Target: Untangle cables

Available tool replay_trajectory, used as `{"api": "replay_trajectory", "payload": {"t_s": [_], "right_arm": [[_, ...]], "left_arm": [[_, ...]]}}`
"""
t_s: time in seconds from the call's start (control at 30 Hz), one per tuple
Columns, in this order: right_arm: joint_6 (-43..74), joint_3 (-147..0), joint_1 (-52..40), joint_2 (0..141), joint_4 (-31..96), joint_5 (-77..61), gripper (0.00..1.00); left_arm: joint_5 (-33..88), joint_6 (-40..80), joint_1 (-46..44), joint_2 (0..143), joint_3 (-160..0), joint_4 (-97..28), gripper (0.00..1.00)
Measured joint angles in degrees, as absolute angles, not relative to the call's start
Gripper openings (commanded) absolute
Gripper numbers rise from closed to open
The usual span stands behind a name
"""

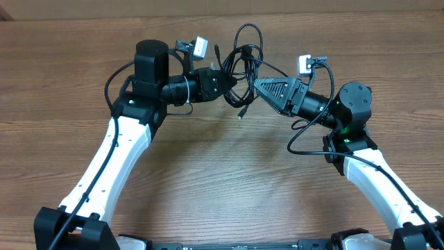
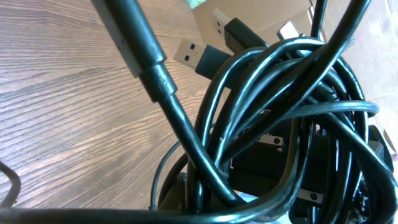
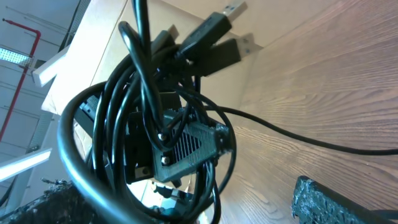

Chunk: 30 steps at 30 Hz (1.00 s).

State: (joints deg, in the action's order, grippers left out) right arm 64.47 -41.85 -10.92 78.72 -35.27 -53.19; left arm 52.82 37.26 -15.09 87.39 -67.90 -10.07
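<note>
The cables point(image 1: 243, 62) are one knotted bundle of thin black cords held above the table between my two arms. A loop rises toward the back and a plug end point(image 1: 241, 113) dangles below. My left gripper point(image 1: 225, 82) is shut on the bundle from the left. In the left wrist view the cables point(image 2: 286, 106) fill the frame, silver USB plugs point(image 2: 189, 55) stick out, and my fingers are hidden behind the cords. My right gripper point(image 1: 258, 85) stands open just right of the bundle. In the right wrist view the right gripper point(image 3: 186, 190) stands wide, with the cables point(image 3: 137, 106) hanging before it.
The wooden table point(image 1: 229, 180) stretches all round. A cardboard box point(image 3: 124, 37) shows behind the bundle in both wrist views. Thicker black cords point(image 1: 300, 139) belonging to the arms loop beside each wrist. One thin strand point(image 3: 311, 143) trails off to the right over the wood.
</note>
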Motion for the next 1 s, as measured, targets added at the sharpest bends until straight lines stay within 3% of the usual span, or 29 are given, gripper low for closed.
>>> {"api": "replay_trajectory", "payload": {"t_s": [0.33, 1.0], "right_arm": [[64.45, -41.85, -10.92, 78.72, -35.38, -53.56, 1.00], [62.96, -41.85, -10.92, 78.72, -34.92, -51.62, 1.00]], "left_arm": [[51.40, 35.40, -20.18, 87.39, -67.90, -10.13, 0.04], [50.65, 33.06, -17.96, 87.39, -67.90, -13.61, 0.04]]}}
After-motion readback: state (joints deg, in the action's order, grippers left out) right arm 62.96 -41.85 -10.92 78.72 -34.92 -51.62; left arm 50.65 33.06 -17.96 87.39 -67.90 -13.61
